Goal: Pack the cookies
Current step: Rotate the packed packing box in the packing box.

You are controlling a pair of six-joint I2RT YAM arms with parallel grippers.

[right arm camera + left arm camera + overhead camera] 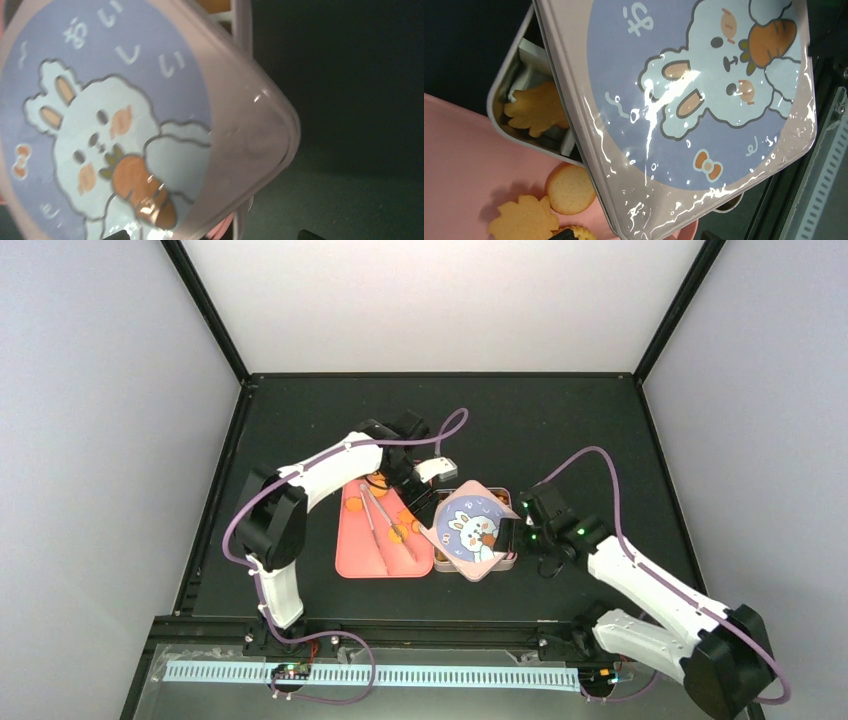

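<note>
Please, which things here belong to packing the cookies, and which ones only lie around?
For the job:
cookies
tin
rabbit lid
pink tray

Only lying about:
tongs, on the tray
white strip, at the near edge

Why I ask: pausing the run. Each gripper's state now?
Left gripper: cannot be told, fingers mostly out of view.
Right gripper: open at the bunny lid corner, not holding it.
</note>
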